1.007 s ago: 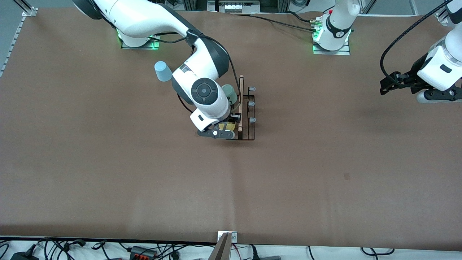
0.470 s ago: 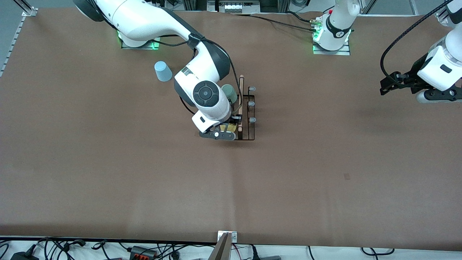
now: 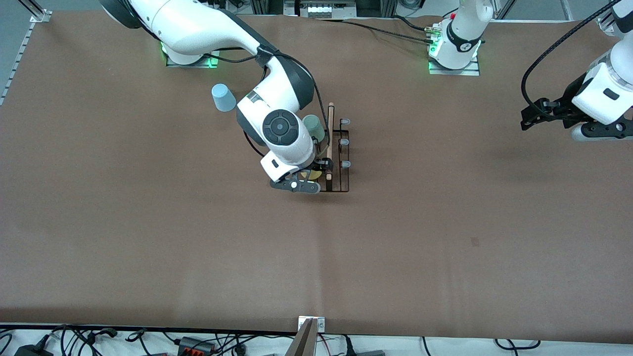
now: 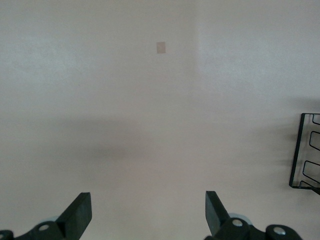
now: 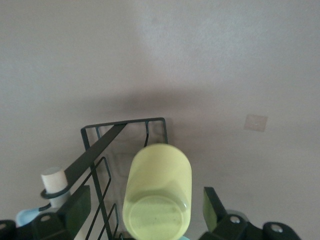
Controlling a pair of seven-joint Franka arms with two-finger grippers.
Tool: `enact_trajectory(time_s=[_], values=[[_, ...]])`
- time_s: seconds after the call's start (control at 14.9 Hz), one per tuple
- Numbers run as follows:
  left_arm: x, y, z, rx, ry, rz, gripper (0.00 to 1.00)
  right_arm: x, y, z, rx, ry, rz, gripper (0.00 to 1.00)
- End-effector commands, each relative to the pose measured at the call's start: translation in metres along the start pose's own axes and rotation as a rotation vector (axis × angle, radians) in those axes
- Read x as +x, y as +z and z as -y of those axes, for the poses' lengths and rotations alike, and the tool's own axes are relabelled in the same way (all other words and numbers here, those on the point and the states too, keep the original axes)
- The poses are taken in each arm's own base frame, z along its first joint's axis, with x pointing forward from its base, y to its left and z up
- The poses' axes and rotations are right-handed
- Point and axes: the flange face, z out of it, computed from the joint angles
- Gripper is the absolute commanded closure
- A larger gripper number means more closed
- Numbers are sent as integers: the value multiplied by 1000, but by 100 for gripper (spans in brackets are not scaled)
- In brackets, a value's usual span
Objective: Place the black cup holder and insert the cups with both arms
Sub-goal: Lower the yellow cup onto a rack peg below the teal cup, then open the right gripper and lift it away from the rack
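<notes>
Brown table point(image 3: 148, 222), yellow cup point(image 5: 157, 192) between right tool point(image 5: 145, 207) fingers

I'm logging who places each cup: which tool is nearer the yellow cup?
Right. The right tool is open around the yellow cup at the black cup holder. The left tool waits, open, over bare table toward the left arm's end.

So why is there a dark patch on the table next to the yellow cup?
In the right wrist view that patch is shadow on the table just past the black cup holder and yellow cup. In the front view a fainter shadow lies under the left gripper.
</notes>
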Motion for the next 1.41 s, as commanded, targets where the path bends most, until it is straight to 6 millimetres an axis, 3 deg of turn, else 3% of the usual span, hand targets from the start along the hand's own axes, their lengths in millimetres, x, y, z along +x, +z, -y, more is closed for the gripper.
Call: enact_trajectory(time_s=[0.0,0.27,0.54,0.6,0.74,1.07,1.21,1.34], values=[[3,-5,3,10,14,5,0,-2,-38,-5,-3,23,-34,0],[3,-5,3,10,14,5,0,-2,-70,-14,-11,32,-54,0],[3,-5,3,10,14,5,0,15,-104,-41,-36,61,-95,0],[3,-5,3,10,14,5,0,18,-124,-50,-33,69,-114,0],[3,-5,3,10,14,5,0,35,-138,-76,-48,46,-114,0],[3,-5,2,10,15,5,0,65,-147,-152,-137,16,30,0],[3,-5,2,10,15,5,0,68,-157,-162,-144,-94,30,0],[3,-5,2,10,15,5,0,78,-177,-186,-143,-94,6,0]])
